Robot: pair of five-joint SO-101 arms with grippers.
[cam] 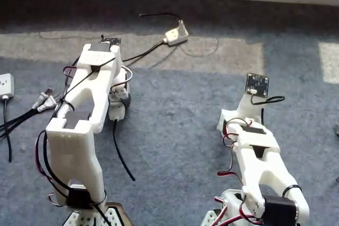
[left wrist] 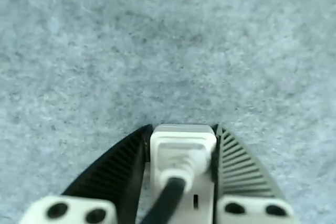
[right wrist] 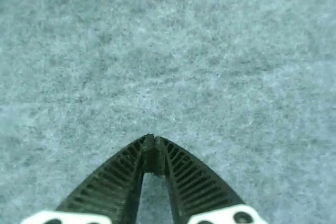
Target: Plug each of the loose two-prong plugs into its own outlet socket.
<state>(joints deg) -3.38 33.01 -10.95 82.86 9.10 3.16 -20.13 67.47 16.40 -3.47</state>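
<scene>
The left hand is gripping a white plug, its fingers closed on the plug's two sides, low over the grey desk; whether the plug is touching the desk is not showing. The plug's long axis is lying along the fingers. Its cable end is facing back toward the wrist and its front is pointing away and down at the desk, with the prongs hidden. From the high view the cable is trailing back toward the arm bases. A white socket is sitting at the desk's left edge, well apart from the held plug and to the robot's left of it. A second white piece on its own lead is lying beyond the hand toward the far side, and I cannot tell whether it is a plug or a socket. The left arm is the nearer one to both. The coming move is probably carrying the plug away toward the far side. The right hand is hanging closed and empty over bare desk, well apart from all of this
</scene>
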